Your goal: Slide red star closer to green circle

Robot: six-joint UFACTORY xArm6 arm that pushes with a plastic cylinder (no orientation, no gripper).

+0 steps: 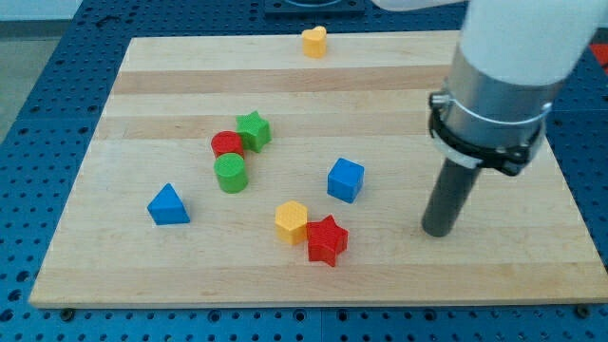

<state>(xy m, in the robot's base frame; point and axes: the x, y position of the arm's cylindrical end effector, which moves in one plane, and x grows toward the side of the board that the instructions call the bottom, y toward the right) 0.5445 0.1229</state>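
Nearest the view's bottom, the red star [326,239] touches a yellow hexagon [292,221] at its 10 o'clock. The green circle [230,173] lies well apart, also toward 10 o'clock, seemingly touching a red cylinder [226,143]. My tip [436,231], a jawless rod, rests at the star's 3 o'clock.

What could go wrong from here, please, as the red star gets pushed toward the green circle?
The yellow hexagon touches the red star on the side facing the green circle, so a direct push would likely shove it along too. My tip sits apart on the view's right, level with the star; a glancing hit might spin it. The red circle and green star crowd the target.
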